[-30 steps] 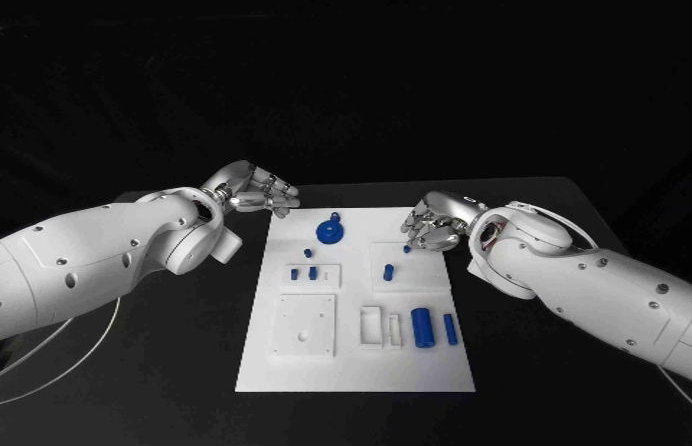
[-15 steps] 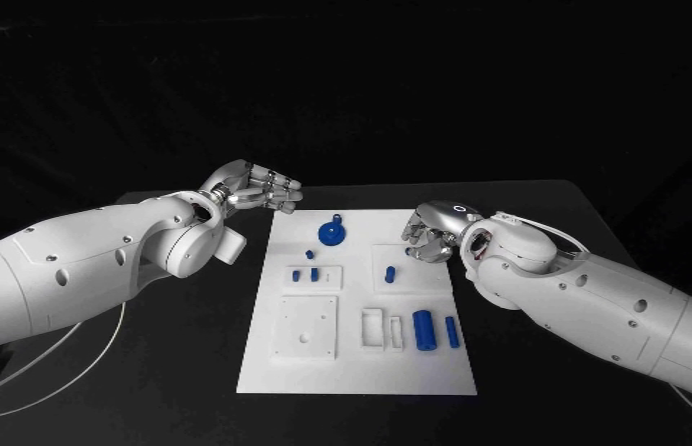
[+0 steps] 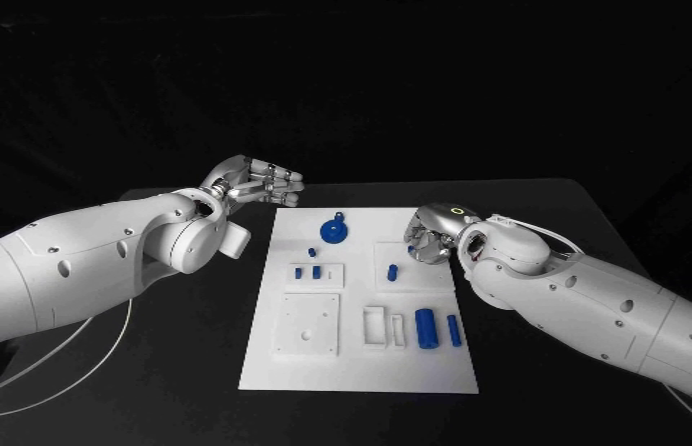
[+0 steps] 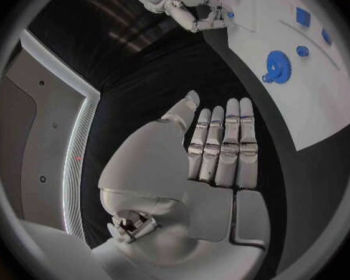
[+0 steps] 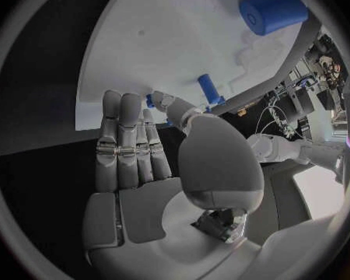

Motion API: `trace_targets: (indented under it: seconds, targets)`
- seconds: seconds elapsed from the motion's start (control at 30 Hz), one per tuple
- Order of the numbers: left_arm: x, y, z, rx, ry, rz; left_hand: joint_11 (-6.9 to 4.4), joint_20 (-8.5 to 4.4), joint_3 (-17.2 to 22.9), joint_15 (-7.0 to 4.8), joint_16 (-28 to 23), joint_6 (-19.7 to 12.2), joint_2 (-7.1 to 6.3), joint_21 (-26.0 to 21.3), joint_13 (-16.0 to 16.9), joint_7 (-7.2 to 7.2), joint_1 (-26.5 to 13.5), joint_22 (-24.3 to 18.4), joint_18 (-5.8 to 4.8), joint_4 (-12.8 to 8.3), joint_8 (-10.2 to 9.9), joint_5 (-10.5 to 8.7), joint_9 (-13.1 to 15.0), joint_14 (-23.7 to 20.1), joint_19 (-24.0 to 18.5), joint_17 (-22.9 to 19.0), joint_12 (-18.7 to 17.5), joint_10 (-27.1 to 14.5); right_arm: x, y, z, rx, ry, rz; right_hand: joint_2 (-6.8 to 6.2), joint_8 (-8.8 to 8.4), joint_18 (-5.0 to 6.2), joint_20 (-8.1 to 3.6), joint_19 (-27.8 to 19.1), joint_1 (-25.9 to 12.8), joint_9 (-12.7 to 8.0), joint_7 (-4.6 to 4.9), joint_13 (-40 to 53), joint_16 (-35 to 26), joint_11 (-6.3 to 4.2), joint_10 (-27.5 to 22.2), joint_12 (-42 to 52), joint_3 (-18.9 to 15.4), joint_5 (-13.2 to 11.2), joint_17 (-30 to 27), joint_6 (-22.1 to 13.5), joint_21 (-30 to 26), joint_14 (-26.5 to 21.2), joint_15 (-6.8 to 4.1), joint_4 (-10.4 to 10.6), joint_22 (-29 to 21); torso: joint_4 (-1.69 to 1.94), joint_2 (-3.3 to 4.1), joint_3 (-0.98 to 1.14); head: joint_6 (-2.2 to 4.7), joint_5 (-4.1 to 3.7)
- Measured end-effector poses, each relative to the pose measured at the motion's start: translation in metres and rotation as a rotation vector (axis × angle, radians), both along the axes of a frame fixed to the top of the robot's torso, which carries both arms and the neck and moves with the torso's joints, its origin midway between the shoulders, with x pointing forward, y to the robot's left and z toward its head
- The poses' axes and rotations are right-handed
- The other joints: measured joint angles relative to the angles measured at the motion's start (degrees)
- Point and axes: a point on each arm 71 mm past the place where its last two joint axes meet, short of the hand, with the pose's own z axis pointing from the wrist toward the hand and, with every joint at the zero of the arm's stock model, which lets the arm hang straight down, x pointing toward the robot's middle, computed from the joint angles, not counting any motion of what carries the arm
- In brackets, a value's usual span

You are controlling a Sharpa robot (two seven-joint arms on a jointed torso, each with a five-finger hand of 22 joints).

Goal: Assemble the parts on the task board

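White task board (image 3: pixel 433 366) (blue parts (image 3: pixel 424 327) scattered); left hand empty, right hand's fingers around a small blue peg.

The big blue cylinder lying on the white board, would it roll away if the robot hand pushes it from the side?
Probably yes. The blue cylinder lies on its round side on the flat task board, so a sideways push would likely roll it. It looks like stiff plastic, so it should not bend. Its smooth surface may be a little slippery.

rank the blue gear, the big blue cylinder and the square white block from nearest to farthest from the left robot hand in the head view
From the left robot hand:
1. Blue gear, far end of the board.
2. Square white block, near-left part.
3. Big blue cylinder, near-right part.
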Motion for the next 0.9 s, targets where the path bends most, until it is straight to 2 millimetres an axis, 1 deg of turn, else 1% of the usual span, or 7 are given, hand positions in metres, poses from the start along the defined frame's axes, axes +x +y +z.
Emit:
trace_targets:
  seconds: [0.23, 0.43, 0.5, 0.67, 0.8, 0.83, 0.9]
  targets:
    - [0.0002, -0.0002, -0.0005, -0.023, 0.014, 0.003, 0.0, -0.07, 0.0, 0.0, 0.0, 0.0, 0.31, 0.22, 0.0, 0.0, -0.3, -1.17, -0.01, 0.0, 0.0, 0.0, 0.0, 0.0, 0.33, 0.0, 0.0, 0.0, -0.0003, 0.0032, -0.001, 0.008, 0.001, 0.009, 0.0, 0.0, -0.01, 0.0, 0.0, 0.0, 0.0, -0.01, -0.01, 0.0, -0.08, 0.52, 0.02, 0.0, -0.45, -0.07, 0.38, -0.23, 0.0, 0.0, 0.0, 0.0, -0.07, -0.01, 0.02, -0.1, 0.13]
    - [0.0006, -0.0012, -0.0017, -0.051, 0.04, 0.0, 0.0, 0.01, -0.87, 0.0, 0.0, 0.0, 0.31, 0.22, 0.0, 0.0, -0.3, -2.14, -0.01, 0.4, 0.0, -1.33, 0.0, 0.0, 0.41, 0.0, 0.0, 0.0, -0.001, 0.0052, -0.002, 0.015, 0.002, 0.019, 0.02, 0.0, -0.03, -0.2, 0.2, 0.02, 0.0, -0.29, -0.05, 0.25, -0.44, 1.87, 0.02, 0.0, -0.44, -0.13, 1.6, -0.23, 0.0, 0.0, 0.0, -0.01, -0.11, -0.03, 0.04, -0.18, 0.03]
    - [0.0007, -0.0018, -0.0021, -0.059, 0.049, -0.002, 0.0, 0.22, -1.26, 0.0, 0.0, 0.0, 0.31, 0.22, 0.0, 0.0, -0.3, -2.49, 0.0, 0.47, 0.0, -1.33, 0.0, 0.0, 0.62, 0.01, 0.0, 0.0, -0.0013, 0.0059, -0.0023, 0.017, 0.002, 0.022, 0.64, 0.0, -0.05, -0.2, 0.2, 0.64, 0.07, -0.46, -0.05, 0.25, -0.76, 3.05, 0.0, 0.0, -0.6, -0.13, 2.61, -0.23, 0.21, -0.21, 0.0, -0.01, -0.12, -0.03, 0.05, -0.21, -0.03]
    - [0.0009, -0.0027, -0.0035, -0.074, 0.075, -0.008, 0.0, 0.13, -3.08, 0.0, 0.0, 0.0, 0.68, 0.22, 0.0, 0.0, -0.67, -3.82, 0.0, 1.41, 0.0, -2.22, 0.0, 0.0, 0.94, 0.01, 0.0, 0.0, 0.0, 0.0051, -0.0028, 0.018, -0.003, 0.016, 1.36, 0.0, -0.1, -0.92, 0.08, 1.36, 0.39, -1.23, -0.05, 0.25, -1.63, 5.75, -0.46, 0.12, -1.53, -0.13, 5.08, 0.44, 0.42, -0.84, -0.82, -0.01, -0.11, -0.03, 0.05, -0.34, -0.16]
    - [0.0008, -0.003, -0.0045, -0.083, 0.092, -0.012, 0.0, 0.21, -3.89, 0.0, 0.0, 0.0, 0.68, 0.22, 0.0, 0.0, -0.67, -4.43, 0.0, 1.69, 0.0, -2.22, 0.0, 0.0, 1.02, 0.01, 0.0, 0.0, 0.0008, 0.0048, -0.0034, 0.011, -0.013, 0.011, 1.52, 0.0, -0.19, -1.54, -0.55, 1.52, 0.38, -1.11, 0.06, 0.25, -1.92, 6.27, -0.45, 0.5, -1.64, -0.13, 5.58, 2.25, 0.47, -0.89, -2.09, -0.01, -0.04, -0.03, 0.08, -0.39, -0.23]
    - [0.0008, -0.003, -0.0047, -0.084, 0.095, -0.012, 0.0, 0.18, -3.98, 0.0, 0.0, 0.0, 0.68, 0.22, 0.0, 0.0, -0.67, -4.55, 0.0, 1.78, 0.0, -2.22, 0.0, 0.0, 1.04, 0.01, 0.0, 0.0, 0.0008, 0.005, -0.0036, 0.008, -0.016, 0.011, 1.52, 0.0, -0.52, -1.73, -0.75, 1.52, 0.38, -1.25, 0.2, 0.25, -1.84, 6.36, -0.44, 0.79, -1.93, -0.13, 5.72, 2.71, 0.47, -0.89, -2.39, -0.01, -0.03, -0.03, 0.08, -0.4, -0.23]
    - [0.0009, -0.0031, -0.005, -0.085, 0.101, -0.012, 0.0, -0.01, -4.82, 0.0, 0.0, -0.09, 1.16, 0.21, 0.0, 0.09, -0.84, -5.19, 0.0, 2.14, 0.0, -2.22, 0.0, 0.0, 1.23, 0.01, 0.0, 0.0, 0.0009, 0.0055, -0.0042, -0.001, -0.026, 0.012, 1.52, 0.0, -0.54, -1.67, -0.82, 1.51, 0.38, -1.25, 0.27, 0.25, -1.92, 6.46, -0.41, 1.13, -1.98, -0.13, 5.72, 3.36, 0.47, -0.89, -2.68, -0.02, -0.02, -0.03, 0.07, -0.39, -0.23]
